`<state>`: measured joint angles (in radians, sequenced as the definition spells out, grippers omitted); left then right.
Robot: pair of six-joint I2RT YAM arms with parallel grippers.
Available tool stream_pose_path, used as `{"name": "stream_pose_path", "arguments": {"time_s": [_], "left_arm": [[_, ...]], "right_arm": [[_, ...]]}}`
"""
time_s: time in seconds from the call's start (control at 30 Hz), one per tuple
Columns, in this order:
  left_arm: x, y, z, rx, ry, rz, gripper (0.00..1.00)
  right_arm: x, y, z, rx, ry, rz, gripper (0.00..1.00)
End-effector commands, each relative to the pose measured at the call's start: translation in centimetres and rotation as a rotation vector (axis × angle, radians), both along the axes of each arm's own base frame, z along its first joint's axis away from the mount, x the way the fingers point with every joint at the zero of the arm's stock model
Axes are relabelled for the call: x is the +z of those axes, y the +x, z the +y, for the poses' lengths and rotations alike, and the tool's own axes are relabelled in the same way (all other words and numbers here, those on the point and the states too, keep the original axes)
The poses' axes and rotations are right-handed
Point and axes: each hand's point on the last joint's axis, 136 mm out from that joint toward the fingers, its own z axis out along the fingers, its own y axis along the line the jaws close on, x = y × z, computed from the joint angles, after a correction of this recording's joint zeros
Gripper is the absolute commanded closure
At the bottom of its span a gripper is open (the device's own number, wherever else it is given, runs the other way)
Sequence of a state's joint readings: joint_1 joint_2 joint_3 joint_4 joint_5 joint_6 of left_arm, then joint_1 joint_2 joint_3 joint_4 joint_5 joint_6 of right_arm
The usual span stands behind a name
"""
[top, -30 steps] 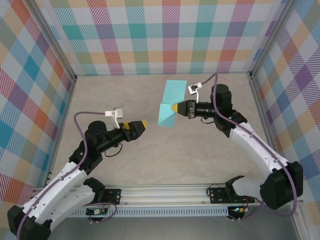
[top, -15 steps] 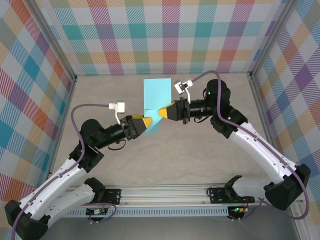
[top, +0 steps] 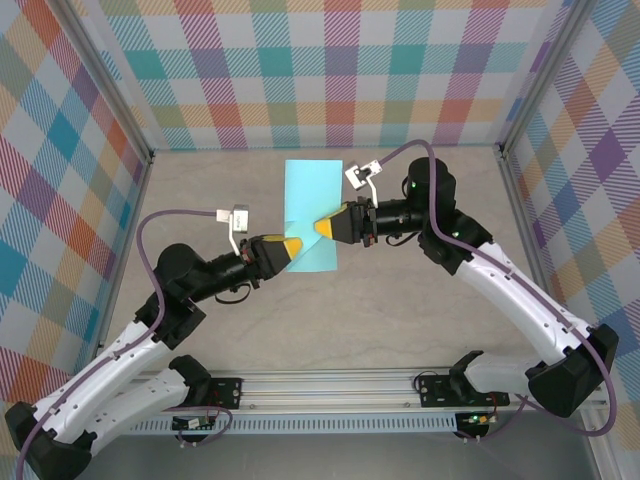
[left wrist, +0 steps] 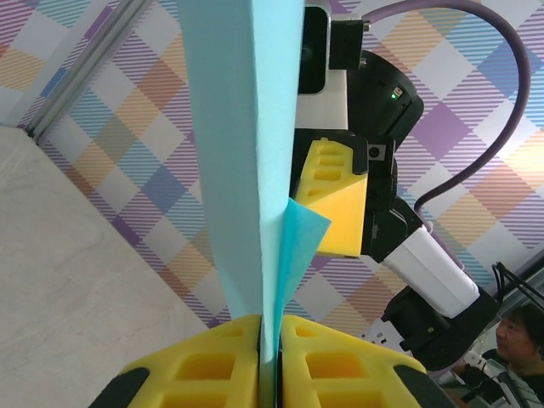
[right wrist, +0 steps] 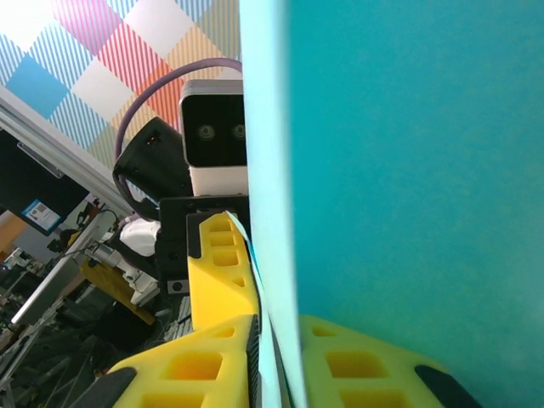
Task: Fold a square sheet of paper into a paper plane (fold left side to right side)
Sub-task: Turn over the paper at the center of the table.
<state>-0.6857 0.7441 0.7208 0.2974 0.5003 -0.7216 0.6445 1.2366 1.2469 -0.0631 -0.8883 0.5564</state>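
Pastel plaid walls (top: 300, 70) are boxing in a beige, marble-looking tabletop (top: 330, 320) on three sides. Silver metal posts (top: 118, 100) are running up the back corners, and a silver slotted rail (top: 330, 385) is lying along the near edge.

The thin turquoise sheet of paper (top: 312, 190), folded over into a tall rectangle, is held up in the air, well above the middle of the tabletop, caught between the two arms. The left tool (top: 293, 246) is pointing in from the lower left and pinching the sheet's near left edge. In the left wrist view its yellow fingers (left wrist: 212, 357) are pressing together on the paper, which is showing edge-on.

The right tool (top: 322, 230) is reaching in from the right, with narrow jaws sitting either side of the sheet. I can't tell whether it's actually gripping. A small loose corner flap is poking out by the right tool's yellow finger (left wrist: 336, 204).

Room-wise, bare tabletop is stretching out to the left, to the right and in front of the sheet, which is well apart from the side walls. Its far edge is hanging clear of the tabletop.
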Motion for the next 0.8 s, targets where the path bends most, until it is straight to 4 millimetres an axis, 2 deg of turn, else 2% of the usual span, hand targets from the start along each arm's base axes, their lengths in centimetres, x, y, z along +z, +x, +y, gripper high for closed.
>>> {"name": "stream_pose_path", "arguments": {"time_s": [0.0,0.13,0.23,0.33,0.43,0.47,0.57,0.63,0.77], "left_arm": [[1.6,-0.5,0.3,0.013,-0.019,-0.050,0.92],[0.5,0.2,0.5,0.056,0.030,-0.029,0.96],[-2.2,1.6,0.9,0.151,0.161,0.016,1.00],[-6.1,3.3,1.9,0.279,0.347,0.078,1.00],[-10.7,4.6,2.9,0.397,0.587,0.147,1.00],[-12.0,4.9,3.2,0.436,0.675,0.161,1.00],[-14.9,5.6,4.1,0.566,0.914,0.178,1.00],[-16.3,6.0,5.1,0.677,1.060,0.193,1.00],[-17.4,6.5,7.2,0.919,1.325,0.218,1.00]], "right_arm": [[1.0,-0.2,-0.4,-0.029,-0.007,-0.053,0.73],[-1.1,1.4,-1.4,-0.160,-0.138,-0.052,0.55],[-3.9,3.6,-3.7,-0.353,-0.321,-0.064,0.42],[-7.1,6.2,-8.2,-0.611,-0.544,-0.084,0.25],[-9.5,7.6,-13.6,-0.861,-0.740,-0.113,0.02],[-9.8,7.8,-15.4,-0.933,-0.782,-0.130,0.00],[-9.8,7.5,-18.7,-1.075,-0.813,-0.163,0.00],[-9.5,7.0,-20.1,-1.141,-0.786,-0.180,0.00],[-9.7,6.3,-23.3,-1.282,-0.796,-0.184,0.00]]}}
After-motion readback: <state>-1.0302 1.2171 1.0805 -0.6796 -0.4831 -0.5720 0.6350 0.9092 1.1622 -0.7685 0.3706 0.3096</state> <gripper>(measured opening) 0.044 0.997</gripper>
